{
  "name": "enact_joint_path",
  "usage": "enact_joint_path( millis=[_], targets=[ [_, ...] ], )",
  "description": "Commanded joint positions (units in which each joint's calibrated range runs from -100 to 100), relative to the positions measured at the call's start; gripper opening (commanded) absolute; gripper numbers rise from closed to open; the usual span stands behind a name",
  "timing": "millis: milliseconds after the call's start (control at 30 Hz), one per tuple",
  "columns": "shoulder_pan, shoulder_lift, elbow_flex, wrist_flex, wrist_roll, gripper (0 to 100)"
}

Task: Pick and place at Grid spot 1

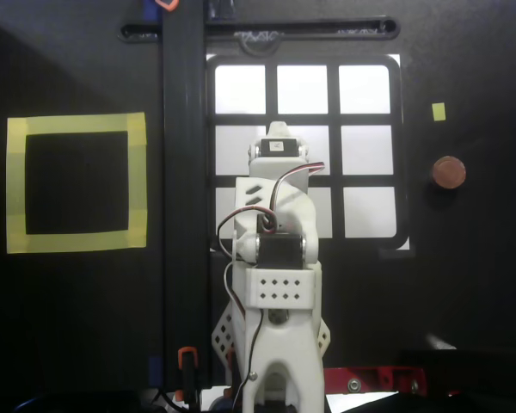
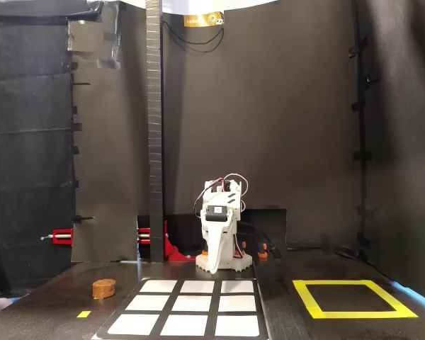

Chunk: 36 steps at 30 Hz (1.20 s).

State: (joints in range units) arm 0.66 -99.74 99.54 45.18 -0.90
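A brown round disc (image 1: 448, 172) lies on the black table to the right of the black-framed white grid (image 1: 399, 155) in the overhead view; in the fixed view the disc (image 2: 104, 287) is left of the grid. Grid spot 1 (image 1: 240, 89), the upper-left cell with a rounded corner, is bare; in the fixed view it is the near right cell (image 2: 236, 325). The white arm (image 1: 275, 198) is folded over the grid's lower cells. My gripper (image 2: 214, 266) hangs down near the arm's base, far from the disc, with jaws together and holding nothing. In the overhead view its fingers are hidden.
A large yellow-tape square (image 1: 76, 182) lies left of the grid in the overhead view, beyond a black bar lying flat along the table. A small yellow tape mark (image 1: 438, 111) sits above the disc. Black curtains (image 2: 290, 106) surround the table. Red clamps (image 2: 62, 236) stand at the back.
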Motion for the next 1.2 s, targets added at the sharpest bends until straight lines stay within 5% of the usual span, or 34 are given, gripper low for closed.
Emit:
enact_joint_path(
  millis=[0,233,567,967,1067,1167],
  targets=[
    [0.22,2.40,-2.39,-0.31,0.05,0],
    [4.50,46.52,-46.29,6.59,-0.49,0],
    [7.85,86.01,-98.44,38.47,0.10,0],
    [8.02,96.05,-111.46,49.09,1.22,0],
    [11.12,96.13,-111.37,48.51,7.03,0],
    [15.56,96.13,-111.37,48.01,19.68,0]
  ],
)
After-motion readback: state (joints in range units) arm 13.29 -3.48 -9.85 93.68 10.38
